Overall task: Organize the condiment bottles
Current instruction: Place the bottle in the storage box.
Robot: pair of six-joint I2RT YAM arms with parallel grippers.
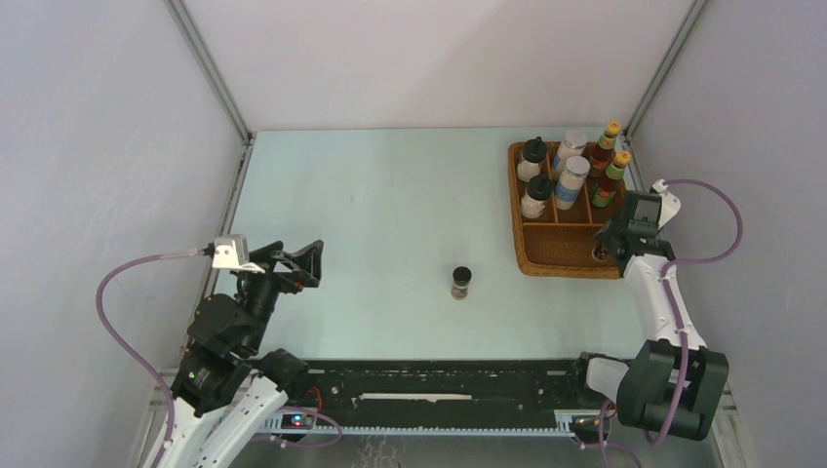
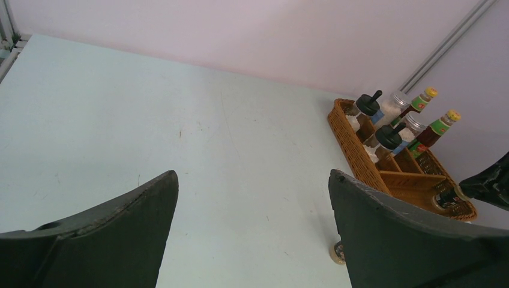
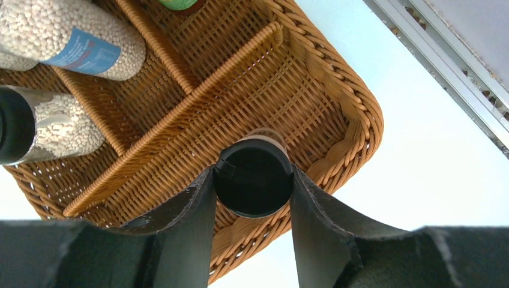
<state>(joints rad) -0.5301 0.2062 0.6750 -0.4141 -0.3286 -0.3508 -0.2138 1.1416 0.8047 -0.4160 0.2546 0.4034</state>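
Top view: wicker tray (image 1: 518,210) at table's 2 o'clock, six bottles (image 1: 571,181) upright in far compartments; lone dark jar (image 1: 461,282) stands mid-table. Left wrist view: left gripper (image 2: 253,177) spread wide, empty. Right wrist view: right gripper (image 3: 253,180) clamped on second dark jar (image 3: 253,187) within tray's near compartment.

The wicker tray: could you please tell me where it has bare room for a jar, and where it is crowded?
The near compartment is bare left of the right gripper and the tiny jar it holds. The three far compartments are crowded, two bottles in each.
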